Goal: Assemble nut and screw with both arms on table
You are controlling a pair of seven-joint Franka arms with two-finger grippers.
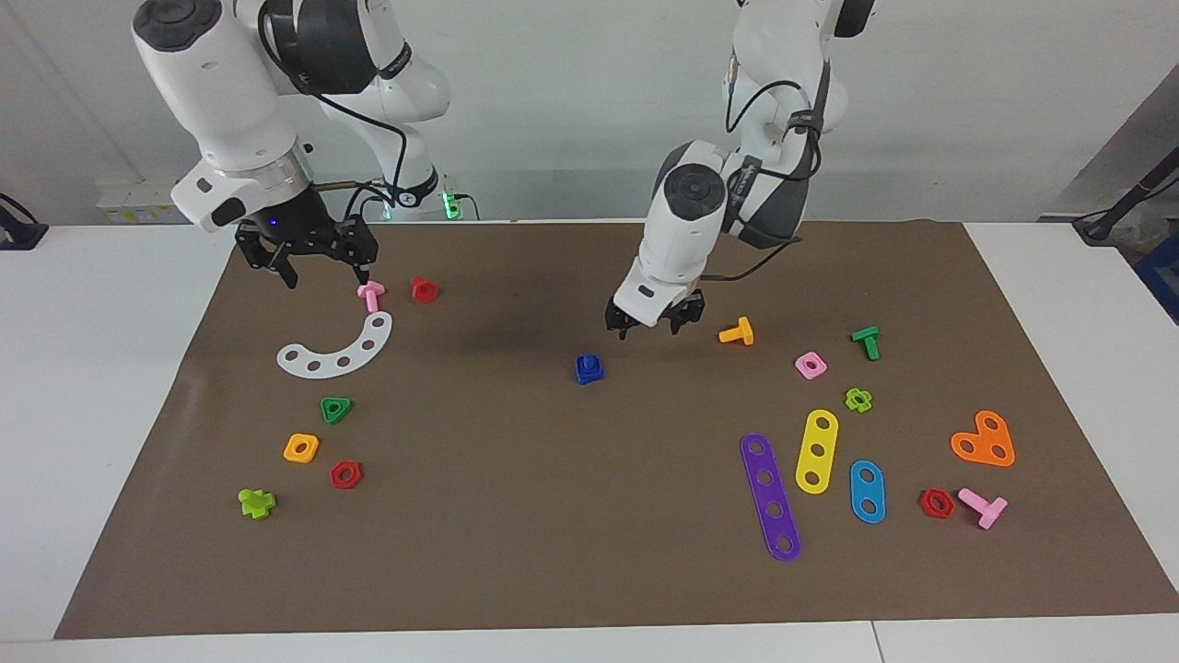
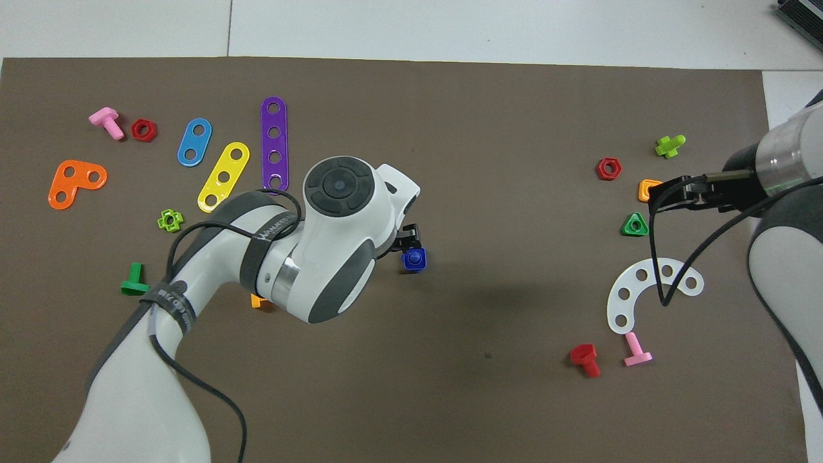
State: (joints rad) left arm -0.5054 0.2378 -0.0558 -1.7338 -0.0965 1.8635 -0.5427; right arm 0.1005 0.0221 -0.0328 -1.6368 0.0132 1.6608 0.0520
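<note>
A small dark blue piece (image 1: 589, 368) lies on the brown mat (image 1: 553, 516) near the middle of the table. From overhead (image 2: 415, 259) it shows as the square nut with a round centre. I cannot make out the screw as a separate part. My left gripper (image 1: 656, 324) is open and empty, low over the mat, just beside the blue piece on the side away from the robots. In the overhead view only its black tips (image 2: 406, 239) show under the wrist. My right gripper (image 1: 322, 269) is open and empty, raised over the mat near the orange square nut.
Toward the right arm's end lie a white arc plate (image 1: 341, 350), red screw (image 1: 424, 289), green triangular nut (image 1: 336, 410), orange square nut (image 1: 301, 448) and red hex nut (image 1: 346, 474). Toward the left arm's end lie an orange screw (image 1: 737, 332), pink nut (image 1: 811, 366) and coloured strips (image 1: 770, 497).
</note>
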